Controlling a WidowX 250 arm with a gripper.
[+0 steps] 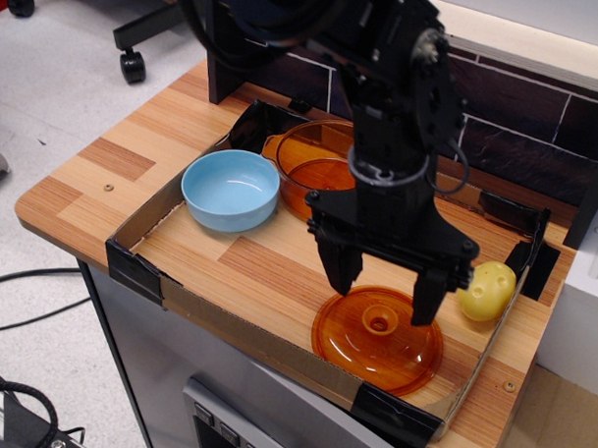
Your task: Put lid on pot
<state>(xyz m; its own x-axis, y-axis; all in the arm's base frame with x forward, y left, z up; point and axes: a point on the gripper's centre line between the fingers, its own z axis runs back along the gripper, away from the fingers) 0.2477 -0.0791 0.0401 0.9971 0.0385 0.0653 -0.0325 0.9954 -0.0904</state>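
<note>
The orange translucent lid (377, 341) lies flat at the front right of the cardboard tray, its ring knob (378, 320) up. My black gripper (383, 301) hangs open just above it, one finger on each side of the knob, holding nothing. The orange pot (313, 170) stands at the back of the tray, behind the arm, partly hidden by it.
A light blue bowl (230, 188) stands left of the pot. A yellow potato-like toy (486, 291) sits right of the lid. The low cardboard tray wall (246, 332) runs along the front. A dark brick-pattern backboard (519, 124) rises behind.
</note>
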